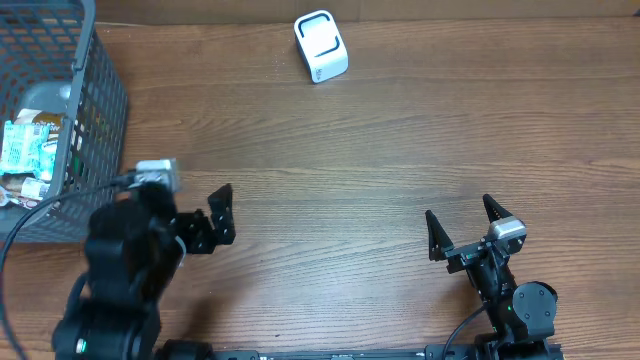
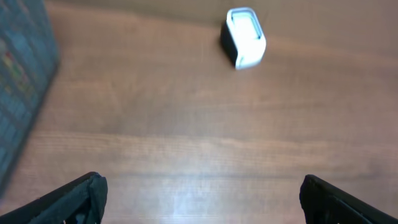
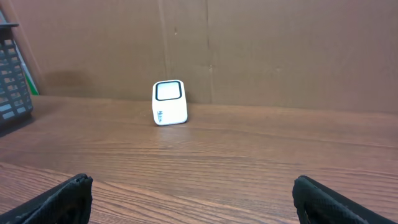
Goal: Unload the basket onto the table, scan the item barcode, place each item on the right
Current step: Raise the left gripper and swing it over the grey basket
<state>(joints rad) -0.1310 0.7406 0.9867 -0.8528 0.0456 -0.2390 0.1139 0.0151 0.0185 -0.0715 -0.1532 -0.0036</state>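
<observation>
Both arms sit at the near edge of the table (image 1: 380, 150) with nothing in them. The left gripper (image 1: 222, 215) has its two black fingers (image 2: 78, 194) spread as wide as they go, hanging over bare wood and touching nothing. The right gripper (image 1: 462, 225) is spread just as wide, and its fingers (image 3: 62, 198) are likewise clear of everything. Over in the far left corner stands a grey mesh basket (image 1: 100, 100), just beside the left arm. It holds several packets (image 1: 25, 148): a green and white one in the middle by the right wall, a pale one below it, and something silvery grey further back. I cannot tell which way any of them faces or where a barcode sits. The scanner (image 1: 321, 46), a small white box with a dark-rimmed window, stands alone at the far middle of the table, well apart from both grippers and from the basket. Its window slopes upward and faces back toward the arms, most squarely toward the right one, whose wrist camera (image 3: 169, 102) sees it nearly head on, with a small blue marking under the window. From the left wrist (image 2: 244, 37) a dark side shows on its left. From above, its longer side runs from the far edge toward the arms, with the near end skewed a little to the right.
</observation>
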